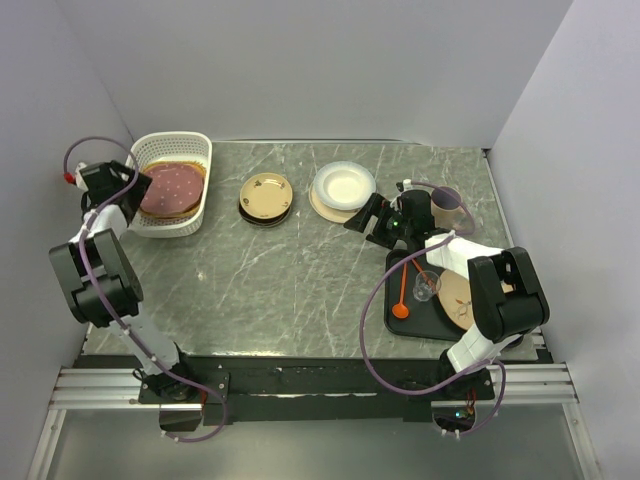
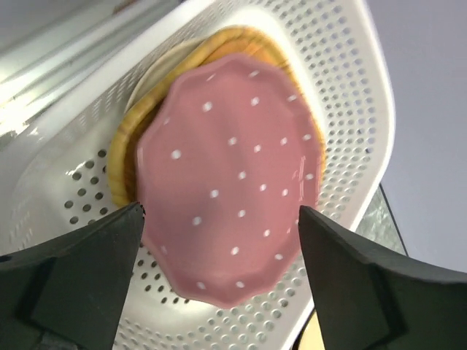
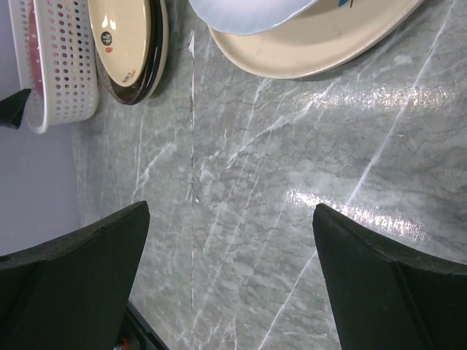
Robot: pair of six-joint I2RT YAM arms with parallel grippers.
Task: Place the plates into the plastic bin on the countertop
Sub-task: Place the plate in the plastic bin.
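The white plastic bin [image 1: 190,145] stands at the countertop's [image 1: 300,270] far left. In it a pink polka-dot plate [image 2: 230,182] lies on an orange-brown plate [image 2: 122,149]. My left gripper [image 2: 221,219] hangs open just above the pink plate's near edge, holding nothing. A small tan dark-rimmed plate [image 1: 266,195] rests on a dark one mid-table. To its right a blue-and-cream plate [image 1: 343,184] sits on a cream plate [image 3: 314,44]. My right gripper [image 3: 231,211] stands open over bare countertop beside that stack.
A black tray [image 1: 396,318] at the right holds an orange spoon [image 1: 401,300], a clear glass [image 1: 426,286] and a cream plate with a sprig [image 1: 458,296]. A brown cup [image 1: 447,205] stands behind the right arm. Walls close the left, back and right.
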